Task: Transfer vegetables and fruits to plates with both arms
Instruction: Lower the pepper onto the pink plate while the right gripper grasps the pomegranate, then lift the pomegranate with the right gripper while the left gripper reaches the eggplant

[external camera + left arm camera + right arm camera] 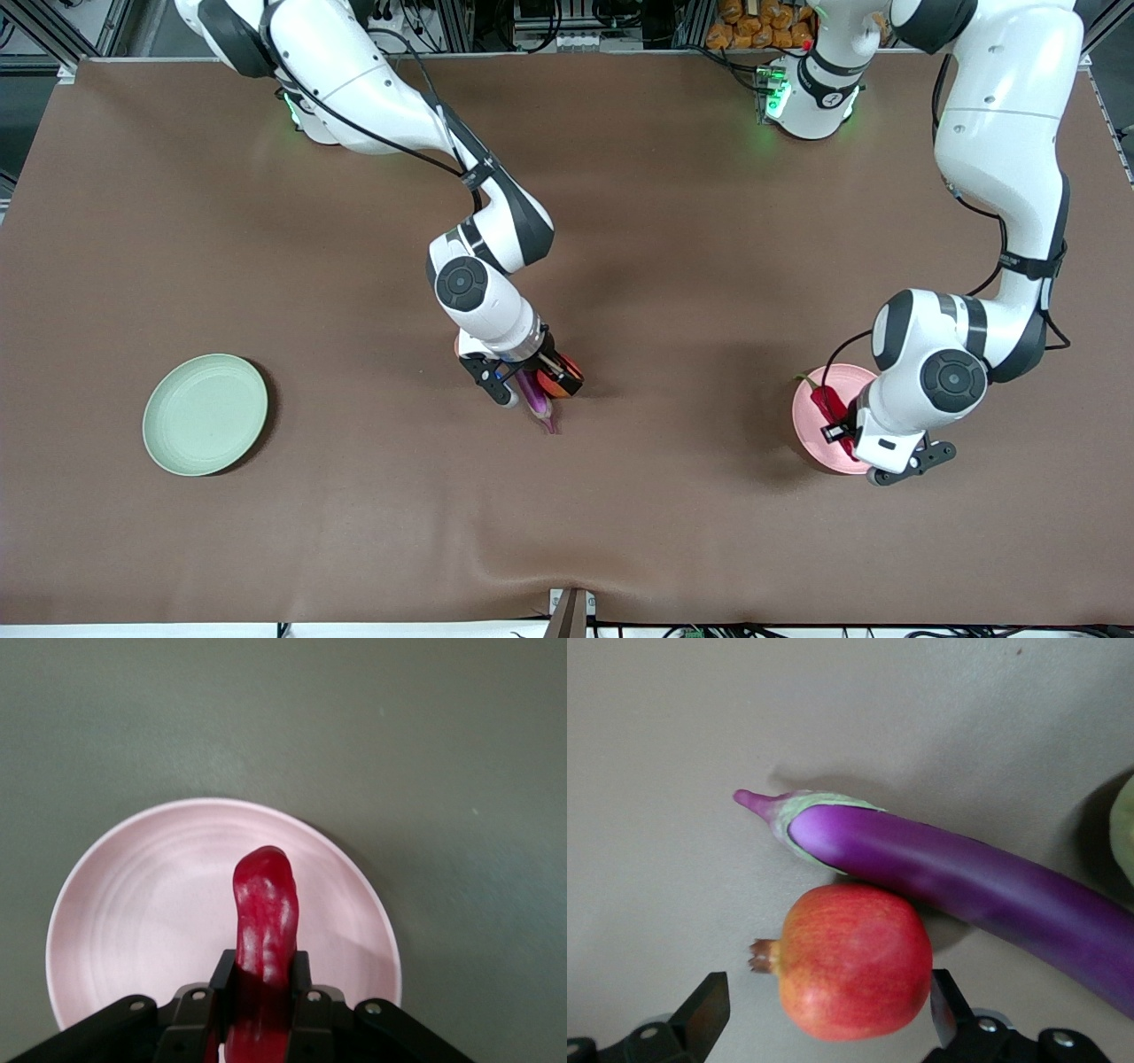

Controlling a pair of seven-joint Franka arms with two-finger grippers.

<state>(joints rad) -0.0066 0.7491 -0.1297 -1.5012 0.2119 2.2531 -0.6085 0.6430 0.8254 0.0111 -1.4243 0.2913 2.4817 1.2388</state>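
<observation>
The pink plate (811, 416) sits on the brown worktop (354, 532) toward the left arm's end. The left hand (264, 992) hangs right over this plate and is pinched tight on the red chili pepper (264, 921). The pepper's tip points out over the middle of the plate. To do this step well, I think the left hand should go down slowly until the pepper is low over the plate, then let go gently so it does not bounce off the rim. The green plate (205, 414) waits toward the right arm's end, with nothing on it. A little farther from the front camera, near the middle of the worktop, the purple eggplant (966, 881) lies touching the round pomegranate (852, 961). The right hand (828, 1010) is wide open, with one finger on each side of the pomegranate. It should close softly on the round middle and try not to push the eggplant away. A peach is hard to make out here.
</observation>
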